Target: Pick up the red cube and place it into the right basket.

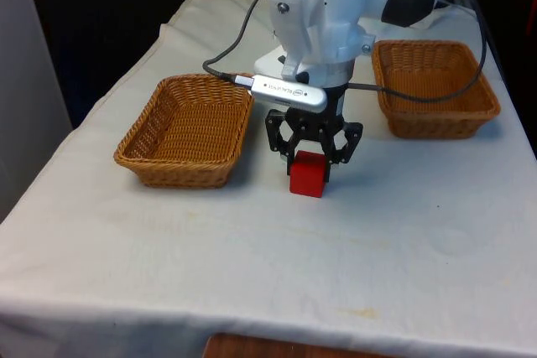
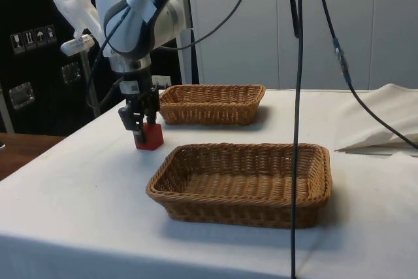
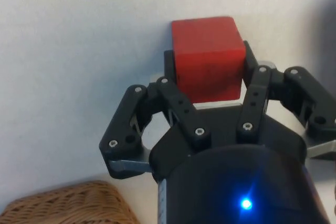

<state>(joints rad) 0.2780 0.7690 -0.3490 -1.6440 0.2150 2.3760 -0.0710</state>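
Observation:
The red cube rests on the white cloth between the two wicker baskets. My black gripper reaches straight down over it, and its fingers press against two opposite sides of the cube, so it is shut on it. The cube's bottom still looks level with the cloth. The right basket stands empty on the front view's right, a little farther back than the cube.
An empty left basket sits close beside the cube on the front view's left. Black cables hang from the arm across the right basket's middle. The table's front edge lies well ahead of the cube.

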